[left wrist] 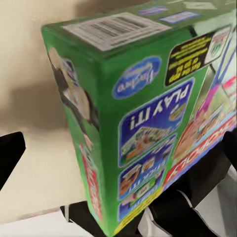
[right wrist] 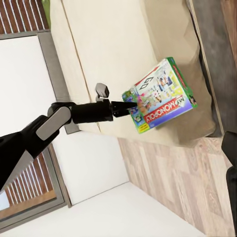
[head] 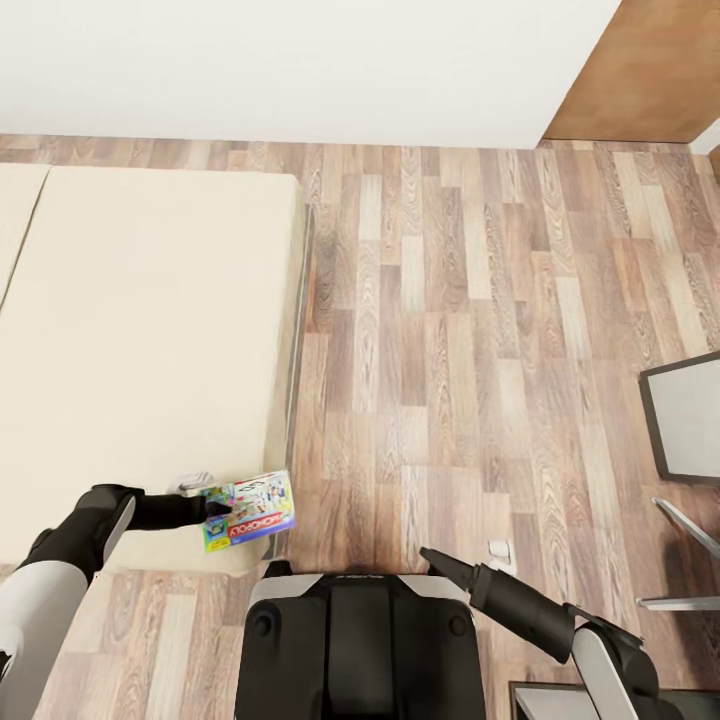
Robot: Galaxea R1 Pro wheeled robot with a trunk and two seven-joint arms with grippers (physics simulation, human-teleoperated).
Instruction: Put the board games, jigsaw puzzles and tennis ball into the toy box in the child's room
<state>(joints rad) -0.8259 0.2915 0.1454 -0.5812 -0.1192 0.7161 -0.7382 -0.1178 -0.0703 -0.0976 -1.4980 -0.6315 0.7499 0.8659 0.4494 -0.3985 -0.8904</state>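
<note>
Left arm: extended forward, forearm near horizontal. Left claw (head: 216, 509) is open at the edge of the Monopoly box (head: 250, 510), which projects beyond the fingertips, resting on the bed. Right arm: bent at the elbow, forearm angled inward. Right claw (head: 432, 556) carries nothing.

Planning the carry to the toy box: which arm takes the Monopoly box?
Left. The left gripper is already open at the Monopoly box at the bed corner. The right gripper hangs apart over the floor.
</note>
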